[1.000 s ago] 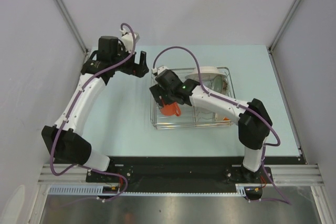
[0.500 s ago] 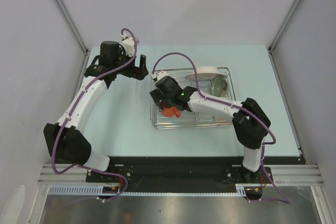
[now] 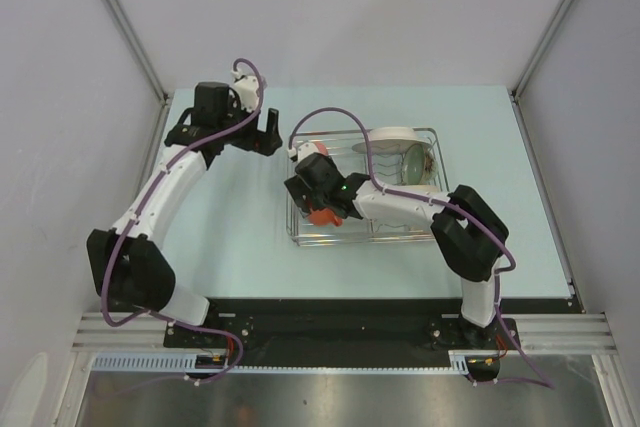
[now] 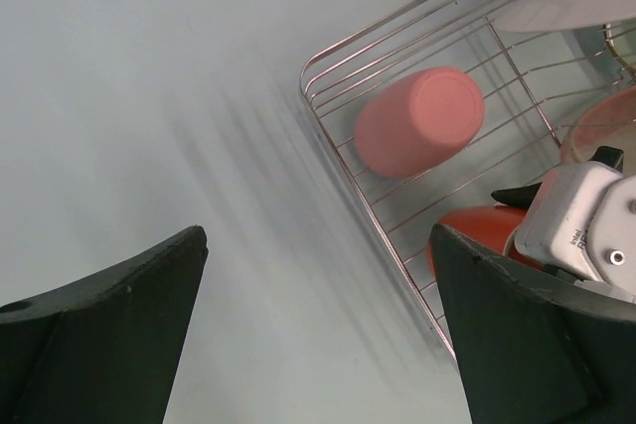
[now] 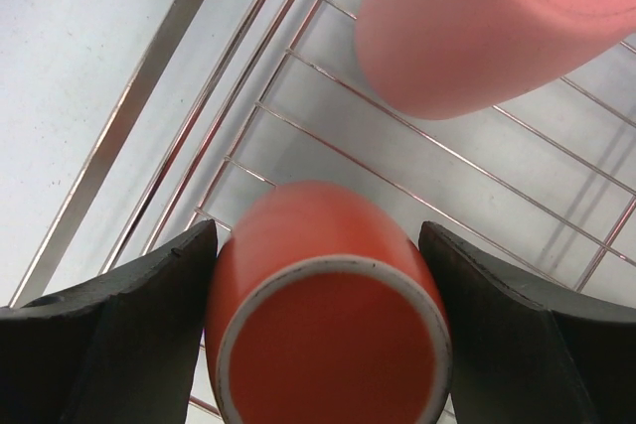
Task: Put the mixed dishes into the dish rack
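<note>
The dish rack (image 3: 400,239) of thin wire sits mid-table. My right gripper (image 3: 318,209) reaches into its near-left corner, shut on the orange mug (image 5: 328,345), which fills the gap between both fingers, base toward the camera, just above the rack wires. The mug (image 3: 322,215) also shows in the top view. The pink cup (image 5: 487,17) lies on its side in the rack's far-left corner (image 4: 417,121). My left gripper (image 4: 318,245) hangs open over bare table left of the rack (image 4: 397,235), holding nothing. A white plate (image 3: 395,135) and a pale green glass plate (image 3: 415,162) stand at the rack's far right.
Grey walls close in the table on the left, right and back. Pale blue table (image 3: 230,237) lies left of and in front of the rack. Purple cables loop over both arms.
My right gripper has lowered the orange mug at the rack's near-left corner. The left arm has come down slightly, still open.
</note>
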Motion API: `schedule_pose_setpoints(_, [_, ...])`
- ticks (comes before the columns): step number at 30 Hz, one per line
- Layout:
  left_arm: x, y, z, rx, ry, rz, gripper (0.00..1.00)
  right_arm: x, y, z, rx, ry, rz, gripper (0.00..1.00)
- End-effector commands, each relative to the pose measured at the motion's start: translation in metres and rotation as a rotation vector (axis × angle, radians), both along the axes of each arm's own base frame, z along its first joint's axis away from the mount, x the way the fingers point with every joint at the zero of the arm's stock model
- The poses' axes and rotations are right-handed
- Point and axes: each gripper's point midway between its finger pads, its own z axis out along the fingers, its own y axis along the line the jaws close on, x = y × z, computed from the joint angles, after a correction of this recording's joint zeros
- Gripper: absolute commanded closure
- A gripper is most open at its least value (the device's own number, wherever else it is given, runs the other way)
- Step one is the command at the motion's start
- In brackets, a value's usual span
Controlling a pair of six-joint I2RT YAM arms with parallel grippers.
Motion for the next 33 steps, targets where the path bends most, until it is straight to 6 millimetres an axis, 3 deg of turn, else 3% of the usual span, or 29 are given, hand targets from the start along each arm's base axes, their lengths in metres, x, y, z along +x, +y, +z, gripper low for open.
schedule_pose_setpoints(1, [0.007,0.0,-0.002,-0.019,-0.008,0.006,0.0,0.007,0.013,0.01,0.043,-0.053,-0.006,0.91])
schedule_pose_setpoints(5, [0.007,0.001,-0.004,-0.018,-0.009,0.009,0.0,0.002,0.012,0.01,0.015,-0.071,-0.011,0.61])
schedule_pose_setpoints(9, [0.006,0.001,-0.006,-0.014,-0.008,0.005,0.0,-0.005,0.013,0.014,-0.015,-0.102,0.002,0.54])
schedule_pose_setpoints(12, [0.006,0.0,-0.007,-0.016,-0.012,0.001,0.0,-0.007,0.012,0.019,-0.027,-0.127,-0.002,0.34])
schedule_pose_setpoints(15, [0.006,0.0,-0.007,-0.015,-0.013,0.003,0.0,-0.008,0.009,0.02,-0.033,-0.127,-0.003,0.04])
schedule_pose_setpoints(16, [0.007,0.001,-0.007,-0.008,-0.021,0.003,0.0,-0.008,0.009,0.02,-0.035,-0.128,-0.001,0.0])
schedule_pose_setpoints(20, [0.005,0.003,-0.003,-0.005,-0.04,0.007,0.0,-0.007,0.001,0.015,-0.069,-0.118,-0.016,0.0])
schedule_pose_setpoints(25, [0.003,0.003,-0.002,-0.004,-0.045,0.003,0.0,-0.006,-0.004,0.026,-0.067,-0.146,-0.038,0.0])
schedule_pose_setpoints(28, [0.002,0.003,-0.004,-0.003,-0.04,0.003,0.0,-0.006,-0.007,0.047,-0.037,-0.171,-0.048,0.0])
schedule_pose_setpoints(33, [0.004,0.006,0.002,0.005,-0.061,0.02,0.0,-0.007,-0.021,0.099,0.007,-0.256,-0.071,0.0])
